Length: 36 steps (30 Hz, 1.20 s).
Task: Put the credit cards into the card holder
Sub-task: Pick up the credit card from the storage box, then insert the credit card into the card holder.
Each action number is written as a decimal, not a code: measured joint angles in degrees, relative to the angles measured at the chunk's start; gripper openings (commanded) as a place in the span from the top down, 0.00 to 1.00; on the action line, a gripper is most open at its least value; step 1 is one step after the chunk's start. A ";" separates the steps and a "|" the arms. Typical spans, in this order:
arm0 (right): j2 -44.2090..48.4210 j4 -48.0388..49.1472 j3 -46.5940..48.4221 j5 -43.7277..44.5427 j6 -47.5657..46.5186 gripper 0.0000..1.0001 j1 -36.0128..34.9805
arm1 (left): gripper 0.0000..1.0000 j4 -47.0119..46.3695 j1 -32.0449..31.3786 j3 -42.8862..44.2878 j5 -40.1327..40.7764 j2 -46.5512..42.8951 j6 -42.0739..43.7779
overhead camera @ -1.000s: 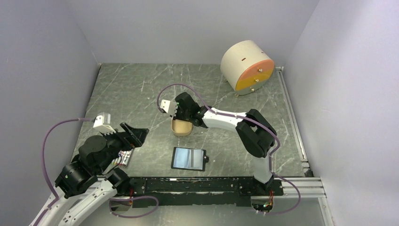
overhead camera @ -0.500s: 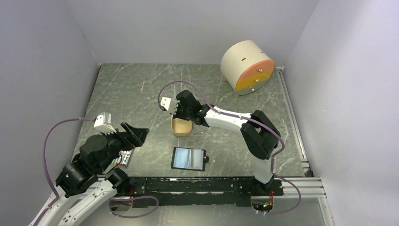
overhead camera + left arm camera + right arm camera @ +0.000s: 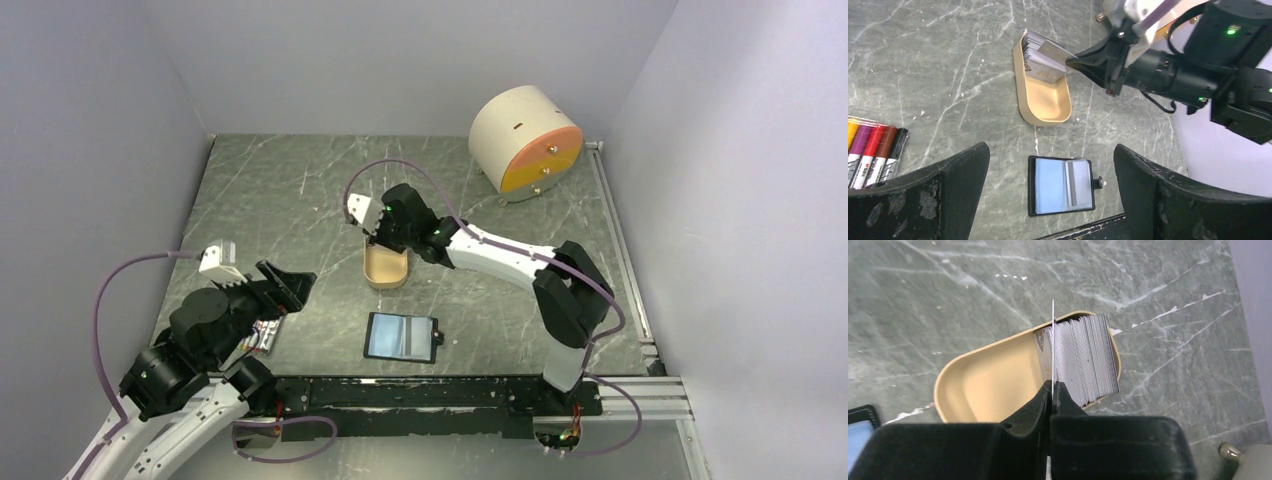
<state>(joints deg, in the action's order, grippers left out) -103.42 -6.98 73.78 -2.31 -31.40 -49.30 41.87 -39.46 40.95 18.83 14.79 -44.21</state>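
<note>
From above, the tray sits mid-worktop, and the right claw reaches down over its far end. The holder lies open and flat on the near side of the tray, apart from it. The left claw hangs left of the tray and nearer the arm bases, over the markers. The drum stands well beyond the tray to the right. The left wrist view shows the left claw spread wide with nothing between its fingers. It also shows the cards standing on edge, packed into the tray's far end, with one card raised out of the pack at a tilt. The right wrist view looks along that card's thin edge. The right claw is closed tight on its lower part, with the rest of the pack just beside it on the right. The likely risks come from that narrow pinch, because the card could pivot or slip as the arm swings. A neighbouring card may also cling and ride up, then drop outside the tray. At the holder nothing pins it down, so a card pushed in at a shallow angle may skid it away from the tray instead of entering a pocket.
</note>
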 measured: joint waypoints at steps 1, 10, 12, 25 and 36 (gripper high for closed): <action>0.81 0.00 -0.17 -0.44 1.20 1.00 0.02 | 0.02 0.00 0.00 -0.04 0.00 0.15 0.11; 10.45 -0.02 -4.17 -4.20 18.01 1.00 0.07 | 0.02 -0.37 0.00 -0.11 -1.46 8.39 0.59; 13.09 0.24 -6.32 -4.37 22.47 1.00 0.00 | 0.02 -1.18 0.00 -0.39 -2.89 10.29 0.22; 34.07 4.42 -30.93 -5.29 62.01 1.00 -1.62 | 0.20 -10.29 0.00 -8.00 -16.17 20.28 -0.98; 39.95 8.52 -43.71 -2.14 83.32 1.00 -9.42 | 0.42 -22.80 0.00 -19.50 -26.45 32.89 -4.50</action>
<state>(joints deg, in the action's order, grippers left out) -63.46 1.54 30.06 -4.45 51.92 -58.72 19.07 -39.46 21.45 -7.62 47.68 -48.71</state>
